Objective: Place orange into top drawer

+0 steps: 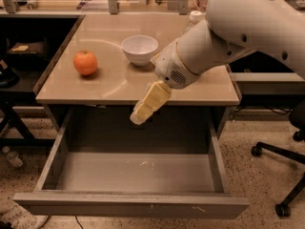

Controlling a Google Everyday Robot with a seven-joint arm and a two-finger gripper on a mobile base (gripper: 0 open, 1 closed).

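Observation:
The orange (86, 63) sits on the left part of the tan tabletop (114, 87), left of a white bowl (139, 49). The top drawer (131, 204) is pulled wide open below the table, its grey floor bare. My gripper (139, 116) hangs in front of the table's front edge, above the back of the open drawer, to the right of and lower than the orange. It holds nothing that I can see. My white arm (238, 32) reaches in from the upper right.
A white-capped bottle (194, 17) stands behind my arm at the table's back right. An office chair base (281, 175) stands on the floor at the right. A dark desk (24, 46) stands at the left.

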